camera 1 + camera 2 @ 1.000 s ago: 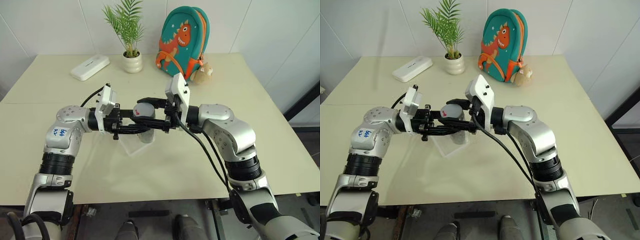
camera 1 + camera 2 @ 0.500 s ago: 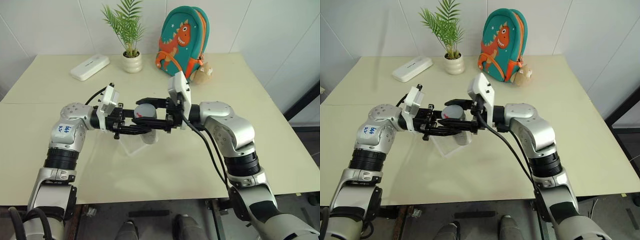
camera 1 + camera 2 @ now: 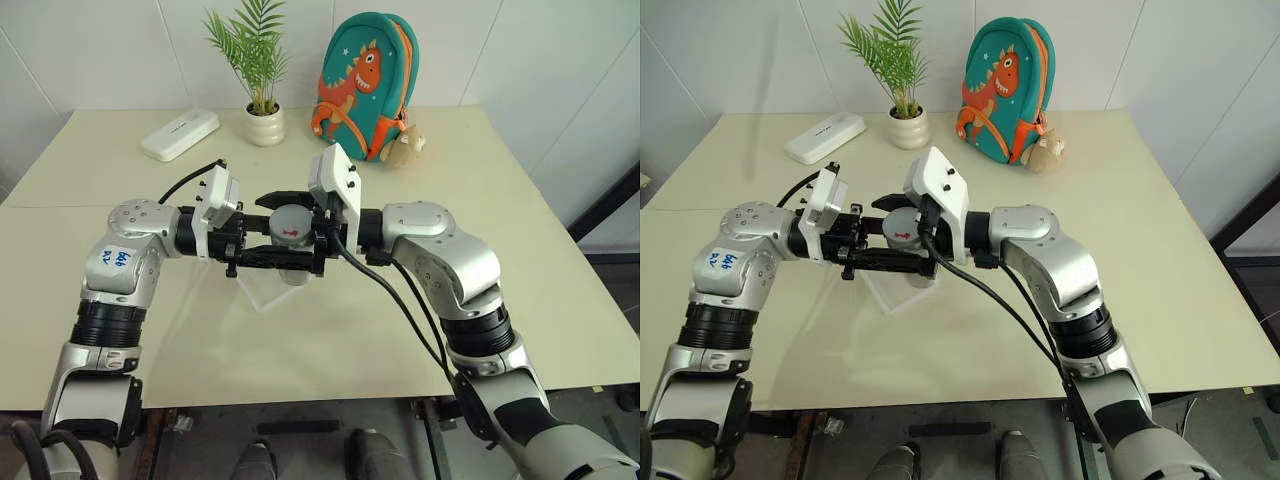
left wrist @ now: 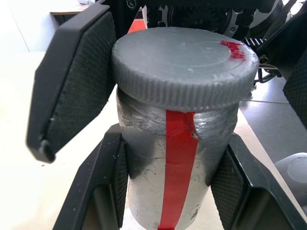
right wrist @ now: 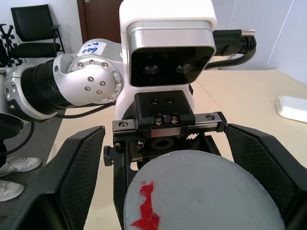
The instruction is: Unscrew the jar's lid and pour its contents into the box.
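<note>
The jar, silvery-grey with a red stripe, is upright in the air with my left gripper shut on its body. The grey lid with a small red mark sits on top of the jar. My right gripper comes in from the other side and is open. Its two fingers stand on either side of the lid, apart from its rim. The clear plastic box lies on the table right under the jar. The contents are hidden inside the jar.
At the back of the table stand a white oblong case, a white plant pot, a teal dinosaur backpack and a small plush toy. Both arms meet over the table's middle.
My right gripper has let go of the lid and spread its fingers wide. The left gripper has kept its hold on the jar in the same place.
</note>
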Robot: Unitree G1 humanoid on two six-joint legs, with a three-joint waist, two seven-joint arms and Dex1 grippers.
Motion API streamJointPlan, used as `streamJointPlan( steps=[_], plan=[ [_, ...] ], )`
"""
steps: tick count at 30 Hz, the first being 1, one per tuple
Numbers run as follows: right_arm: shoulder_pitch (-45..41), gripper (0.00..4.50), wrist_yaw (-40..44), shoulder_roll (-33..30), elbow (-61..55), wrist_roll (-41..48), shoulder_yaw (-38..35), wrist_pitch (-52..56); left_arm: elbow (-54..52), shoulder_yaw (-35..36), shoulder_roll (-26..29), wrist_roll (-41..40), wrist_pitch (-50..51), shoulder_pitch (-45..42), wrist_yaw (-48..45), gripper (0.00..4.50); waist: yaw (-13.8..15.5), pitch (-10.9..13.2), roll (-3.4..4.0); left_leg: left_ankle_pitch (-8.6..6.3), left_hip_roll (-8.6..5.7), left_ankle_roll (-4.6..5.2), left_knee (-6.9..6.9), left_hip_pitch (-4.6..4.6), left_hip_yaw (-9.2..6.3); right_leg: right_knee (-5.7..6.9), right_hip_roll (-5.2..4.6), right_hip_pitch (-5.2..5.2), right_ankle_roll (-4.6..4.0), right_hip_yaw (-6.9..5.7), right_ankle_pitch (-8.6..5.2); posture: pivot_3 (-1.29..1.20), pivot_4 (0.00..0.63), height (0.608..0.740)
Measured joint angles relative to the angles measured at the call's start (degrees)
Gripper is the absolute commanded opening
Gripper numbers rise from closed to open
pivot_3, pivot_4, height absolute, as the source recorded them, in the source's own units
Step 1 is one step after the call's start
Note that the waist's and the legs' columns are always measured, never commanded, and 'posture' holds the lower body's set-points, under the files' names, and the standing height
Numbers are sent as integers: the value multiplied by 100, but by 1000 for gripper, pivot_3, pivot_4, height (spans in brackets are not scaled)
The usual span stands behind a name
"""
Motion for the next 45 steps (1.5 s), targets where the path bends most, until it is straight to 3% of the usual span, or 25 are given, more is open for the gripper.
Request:
streamJointPlan(
  steps=[25, 40, 45],
  plan=[
    [-1, 4148, -461, -104, 462, -56, 19, -302, -259, 205, 36, -209, 250, 353, 430, 1943, 0, 0, 0, 0, 0, 1, 0, 0, 0, -1, 1, 0, 0, 1, 0, 0, 150, 740],
    [-64, 4148, -69, -968, 358, 395, -105, -87, -286, 580, 251, -344, 259, 772, 529, 1943, 7, 0, 0, 0, 0, 1, 0, 0, 1, -2, 1, 0, 0, 2, 0, 0, 150, 740],
    [-27, 4148, 13, -1170, -202, 784, -295, 233, -290, 579, 256, -363, 254, 786, 515, 1943, -2, 1, 1, 0, 0, 1, -1, 1, 0, -3, 1, 0, -1, 2, -1, 0, 150, 740]
  ],
)
